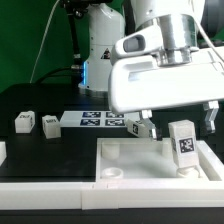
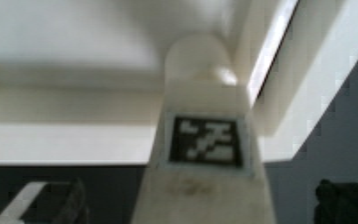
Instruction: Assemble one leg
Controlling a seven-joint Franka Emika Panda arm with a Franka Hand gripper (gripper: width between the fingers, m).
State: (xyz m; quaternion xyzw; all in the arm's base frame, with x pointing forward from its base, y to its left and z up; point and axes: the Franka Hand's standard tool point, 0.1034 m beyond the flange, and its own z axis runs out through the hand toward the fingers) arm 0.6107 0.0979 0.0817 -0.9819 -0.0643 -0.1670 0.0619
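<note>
The leg (image 1: 183, 146), a small white post with a black-and-white tag, stands upright on the large white panel (image 1: 140, 160) near its corner at the exterior view's right. Whether its foot sits in a corner hole is hidden. My gripper (image 1: 180, 122) hangs over the leg, open, with one dark finger on each side of it. In the wrist view the leg (image 2: 206, 140) fills the middle, and both fingertips (image 2: 44, 204) stand apart from it with a gap on each side. The gripper (image 2: 194, 205) holds nothing.
Two more small white legs (image 1: 24, 122) (image 1: 50, 125) lie on the black table at the exterior view's left. The marker board (image 1: 98, 120) lies behind the panel, with another tagged part (image 1: 136, 126) at its end. An open corner hole (image 1: 112, 174) shows in the panel.
</note>
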